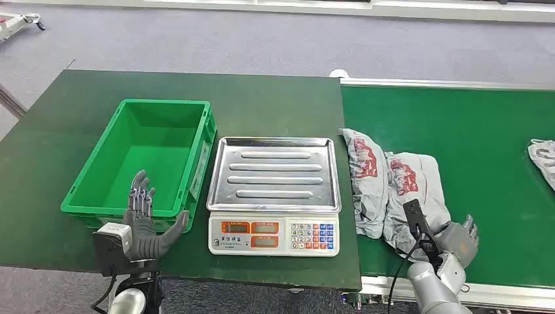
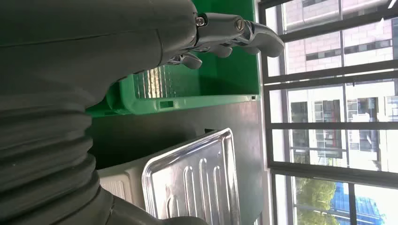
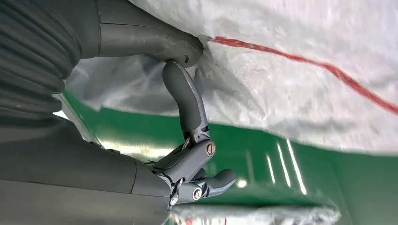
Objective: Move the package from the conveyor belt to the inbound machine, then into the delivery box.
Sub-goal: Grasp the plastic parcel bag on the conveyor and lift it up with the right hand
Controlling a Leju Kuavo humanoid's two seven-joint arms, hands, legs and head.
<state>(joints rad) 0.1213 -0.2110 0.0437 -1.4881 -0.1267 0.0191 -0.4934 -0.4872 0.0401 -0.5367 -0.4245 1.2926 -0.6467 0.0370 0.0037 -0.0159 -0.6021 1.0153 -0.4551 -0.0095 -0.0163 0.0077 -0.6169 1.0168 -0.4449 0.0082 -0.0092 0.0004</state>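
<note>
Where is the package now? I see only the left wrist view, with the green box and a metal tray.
Observer: A grey package lies on the conveyor belt, just right of the scale. A second package lies against it.
Operator: Does the right robot hand hold one?
Observer: The right robot hand is at the near edge of the second package, with its thumb against the bag. I cannot tell if it grips.
Operator: Are more packages coming?
Observer: Yes, a third package is at the belt's far right.
</note>
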